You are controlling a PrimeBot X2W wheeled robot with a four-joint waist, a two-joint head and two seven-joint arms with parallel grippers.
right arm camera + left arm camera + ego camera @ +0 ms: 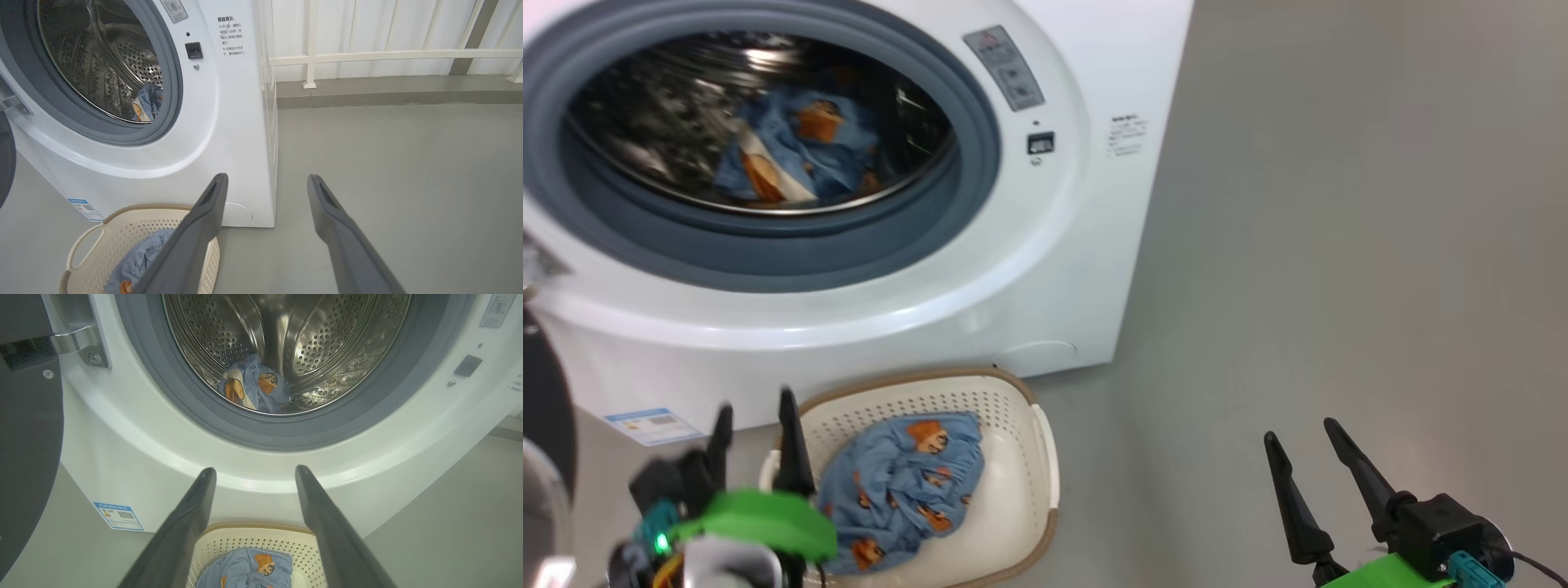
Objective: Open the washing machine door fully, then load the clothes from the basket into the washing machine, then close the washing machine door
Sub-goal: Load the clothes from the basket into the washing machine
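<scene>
The left gripper (754, 412) hangs low before the big white boxy washing machine (1054, 269), its two long dark fingers spread apart with nothing between them. Just beside the machine's base, under those fingers, sits the small cream-white perforated plastic basket (1013, 490) with a brown woven-look rim. A crumpled light blue garment (898, 482) printed with orange-brown cartoon animals lies inside it, near the fingertips but apart from them. A second blue printed piece (253, 386) rests at the bottom of the machine's steel perforated drum (327, 335), behind the smooth blue-grey rubber gasket (964, 180). The right gripper (1300, 433), fingers likewise parted and empty, hovers over bare grey floor (1339, 245) off the machine's right side.

The left wrist view shows the metal hinge (77, 341) and the glossy black round door (28, 437) swung away to the machine's left, plus a small blue label sticker (118, 516) low on the front. The right wrist view adds a white railing (367, 55) behind the machine.
</scene>
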